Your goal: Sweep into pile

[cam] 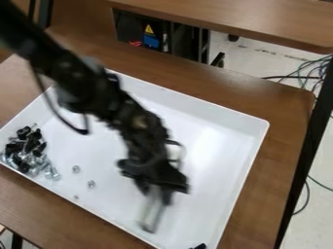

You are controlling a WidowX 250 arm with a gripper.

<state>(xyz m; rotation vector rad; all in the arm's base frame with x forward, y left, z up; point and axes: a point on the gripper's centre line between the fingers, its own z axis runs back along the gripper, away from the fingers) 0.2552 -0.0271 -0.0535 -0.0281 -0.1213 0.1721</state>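
While looking past the black arm [81,80], slanting in from the upper left, lose sight of a broad strip of the white tray [218,119]. See a dark cable [57,113] hanging in a loop over the tray's left part, and raised walls boxing in the sweep. Find the black gripper [156,191] above the tray's lower middle, with a narrow, pale, blurred shape just beneath; cannot tell whether open, closed or gripping.

Find the small hardware [26,153] heaped at the left corner: shiny, screw-like metal pieces tangled with knobby black ones. Spot little metal bits [91,184] lying loose between heap and gripper, and a black piece [198,246] at the view's bottom edge.

Note smooth, glossy tray plastic with a bright glare, set on a brown wood-grain table [260,214] with a rounded corner. Beyond, see another brown tabletop [240,19], and thin cables [315,68] coiling over pale floor.
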